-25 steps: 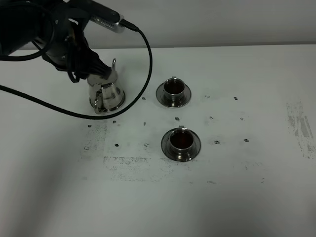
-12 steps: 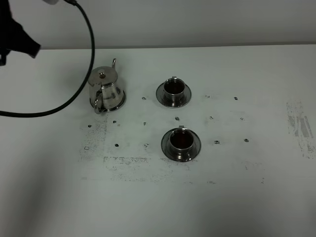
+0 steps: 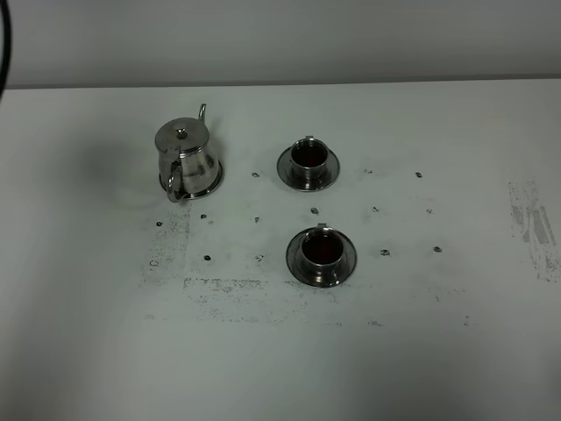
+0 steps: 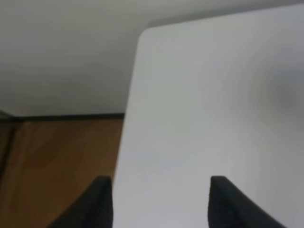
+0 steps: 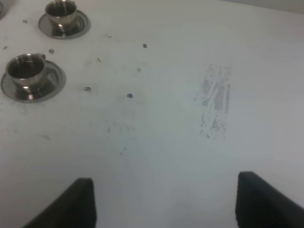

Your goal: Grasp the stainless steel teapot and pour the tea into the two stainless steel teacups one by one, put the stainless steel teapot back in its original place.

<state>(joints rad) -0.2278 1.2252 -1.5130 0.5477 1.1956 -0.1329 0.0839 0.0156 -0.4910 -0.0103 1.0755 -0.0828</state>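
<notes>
The stainless steel teapot (image 3: pixel 186 158) stands upright at the back left of the table, on its original place. Nothing holds it. The two stainless steel teacups sit on their saucers to its right, the far one (image 3: pixel 308 162) and the near one (image 3: pixel 321 254), both with dark reddish liquid inside. Neither gripper shows in the exterior view. My left gripper (image 4: pixel 161 204) is open and empty over a table corner. My right gripper (image 5: pixel 166 204) is open and empty over bare table, with the nearer cup (image 5: pixel 23 71) and the farther cup (image 5: pixel 61 12) well ahead of it.
The white table (image 3: pixel 421 333) carries small dark specks and scuffed grey patches (image 3: pixel 530 219). A bit of black cable (image 3: pixel 4 44) shows at the top left edge. Beyond the table corner (image 4: pixel 142 35) lies a brown floor (image 4: pixel 57 152).
The left arm has drawn away from the teapot to the left and left the exterior view. The teapot and both cups have stayed where they were.
</notes>
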